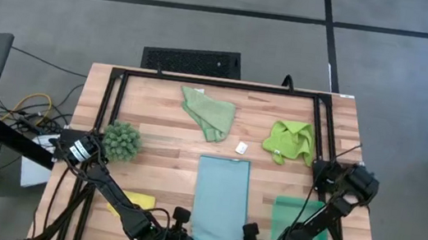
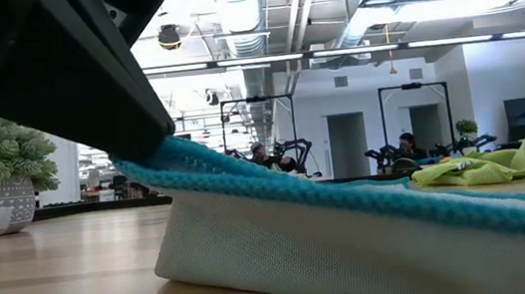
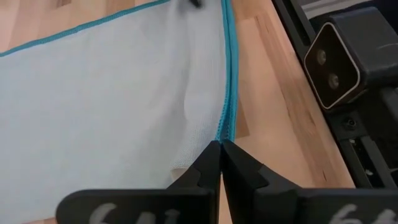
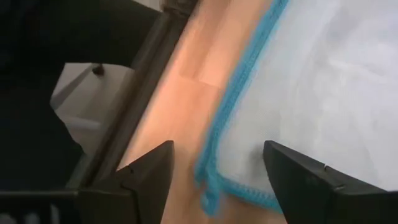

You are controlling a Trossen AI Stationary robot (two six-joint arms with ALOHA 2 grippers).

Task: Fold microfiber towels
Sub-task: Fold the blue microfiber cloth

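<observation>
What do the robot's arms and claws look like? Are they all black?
Mostly, yes. Both arms are dark, made of long thin bars joined by chunky round joints, with black cables running along them. The left claw has two flat black fingers that taper to points. The right claw has the same black, wedge-shaped fingers. Faint pale markings show on the bar behind the left claw's fingers.

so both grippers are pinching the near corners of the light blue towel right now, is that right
Only partly. The left gripper is shut on the light blue towel at its near edge, but the right gripper is open: the right wrist view shows its fingers spread either side of the towel's corner, not pinching it.
</observation>
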